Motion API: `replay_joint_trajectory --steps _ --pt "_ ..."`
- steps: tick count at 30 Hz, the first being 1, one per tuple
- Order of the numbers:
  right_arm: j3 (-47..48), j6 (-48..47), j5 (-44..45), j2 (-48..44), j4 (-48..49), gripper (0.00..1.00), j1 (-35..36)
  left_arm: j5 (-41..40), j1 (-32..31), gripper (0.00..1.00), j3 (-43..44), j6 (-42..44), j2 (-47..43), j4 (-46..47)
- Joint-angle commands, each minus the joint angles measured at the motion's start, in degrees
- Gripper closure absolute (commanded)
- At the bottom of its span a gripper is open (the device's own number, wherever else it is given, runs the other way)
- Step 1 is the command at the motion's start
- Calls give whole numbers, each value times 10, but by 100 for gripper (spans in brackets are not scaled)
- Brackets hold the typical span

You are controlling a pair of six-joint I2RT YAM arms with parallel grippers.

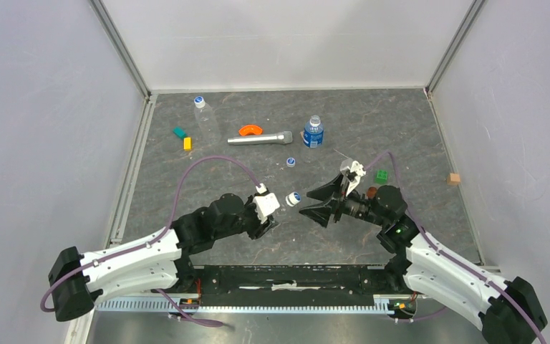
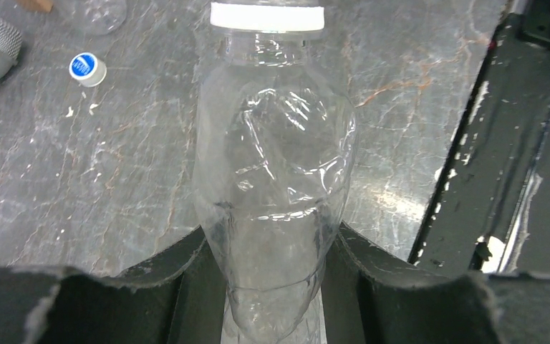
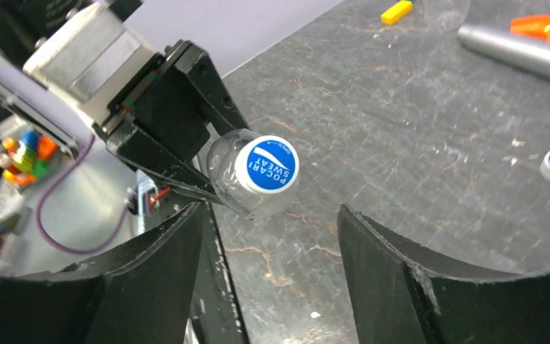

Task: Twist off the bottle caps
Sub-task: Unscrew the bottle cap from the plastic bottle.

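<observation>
Fingers (image 1: 324, 192) of the right gripper (image 1: 320, 203) are standing wide apart, facing a blue cap (image 1: 293, 198) at their 9 o'clock. In the left wrist view, the left gripper (image 2: 272, 287) is clamping a clear bottle (image 2: 272, 165), its cap sitting at 12 o'clock. In the right wrist view, that cap is hovering just ahead of the spread fingers, touching neither.

Both arms have white shells over black joints, the left arm (image 1: 136, 261) at seven o'clock and the right arm (image 1: 447, 271) at five o'clock, each ending in a round black base housing (image 1: 68, 287). A purple cable (image 1: 208, 160) runs along each arm, and a small green light (image 1: 399, 231) shows on the right one. The fingers (image 3: 415, 287) are matte black wedges with rough, chipped edges.
</observation>
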Motion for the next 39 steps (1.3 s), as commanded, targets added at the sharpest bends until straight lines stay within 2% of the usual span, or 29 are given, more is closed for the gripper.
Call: replay_joint_trajectory --steps 1,12,21,25,29,32,36,39 --pt "-17 153 61 21 104 27 0 -57 -7 84 25 9 2 6" --pt "-19 217 63 94 181 27 0 -59 -10 84 16 14 10 4" --pt "-20 269 16 168 292 33 0 -53 -11 84 17 11 22 6" --pt "-22 270 11 185 299 41 0 -53 -11 84 13 6 14 8" --pt "-24 265 -4 197 308 53 0 -48 -11 84 12 6 7 14" --pt "-22 240 -40 199 322 70 0 -31 -11 84 14 6 4 18" --pt "-8 160 -104 187 305 80 0 23 -11 84 17 11 -6 23" --pt "19 61 -167 176 231 80 0 74 -11 84 15 8 -23 33"
